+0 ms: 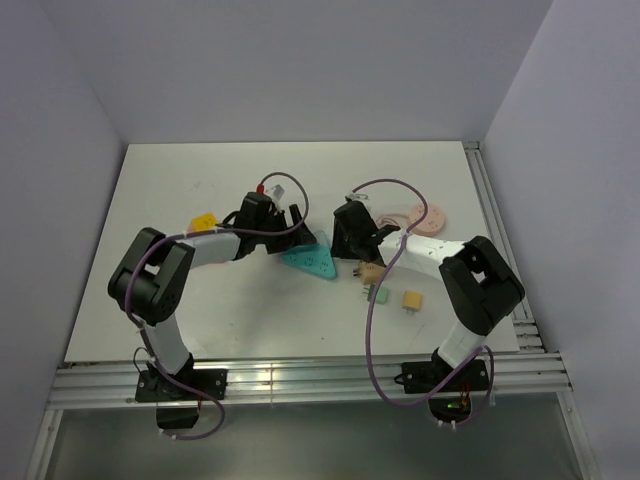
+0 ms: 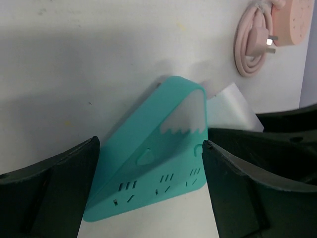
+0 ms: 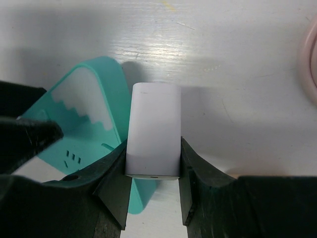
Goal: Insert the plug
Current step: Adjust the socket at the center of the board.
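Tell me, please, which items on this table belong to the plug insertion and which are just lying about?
In the job:
- white plug, held in the right hand
- teal power strip, between the left hand fingers

Lying about:
- pink power strip with coiled cable
- yellow adapter
- green adapter
- tan adapter

A: Is there any text, brand or number that can be read in these views?

B: No, I find none. The teal power strip carries only a white mountain picture and the socket slots, no letters.

A: And the white plug between the fingers of the right end effector?

B: Its faces are plain white in the right wrist view. Nothing is printed there.

A: The pink cable coil at the top of the left wrist view?

B: No label can be seen on it. In the top view the small plugs on the surface are too small to read.
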Tool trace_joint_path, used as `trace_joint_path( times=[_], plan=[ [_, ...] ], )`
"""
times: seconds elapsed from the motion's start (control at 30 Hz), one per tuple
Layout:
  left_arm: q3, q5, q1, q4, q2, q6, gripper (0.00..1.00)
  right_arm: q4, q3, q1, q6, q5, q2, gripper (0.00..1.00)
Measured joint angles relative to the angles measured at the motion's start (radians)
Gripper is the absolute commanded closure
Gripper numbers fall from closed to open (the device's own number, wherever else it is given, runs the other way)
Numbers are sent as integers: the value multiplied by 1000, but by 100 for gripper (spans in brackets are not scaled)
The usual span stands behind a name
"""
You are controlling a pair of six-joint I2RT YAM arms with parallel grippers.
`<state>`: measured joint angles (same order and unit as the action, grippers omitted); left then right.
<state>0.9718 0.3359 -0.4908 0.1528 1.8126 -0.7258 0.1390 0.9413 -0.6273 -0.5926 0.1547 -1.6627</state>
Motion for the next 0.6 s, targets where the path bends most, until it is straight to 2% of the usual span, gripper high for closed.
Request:
trace_joint_path(
  times=[0.37, 0.6],
  plan=[
    [-220, -82, -54, 16, -259, -55, 11, -50, 1, -21, 34, -71, -4, 100],
    [-356, -147, -59, 5, -416, -91, 10, -67, 23, -105, 58, -79, -29, 100]
  ],
)
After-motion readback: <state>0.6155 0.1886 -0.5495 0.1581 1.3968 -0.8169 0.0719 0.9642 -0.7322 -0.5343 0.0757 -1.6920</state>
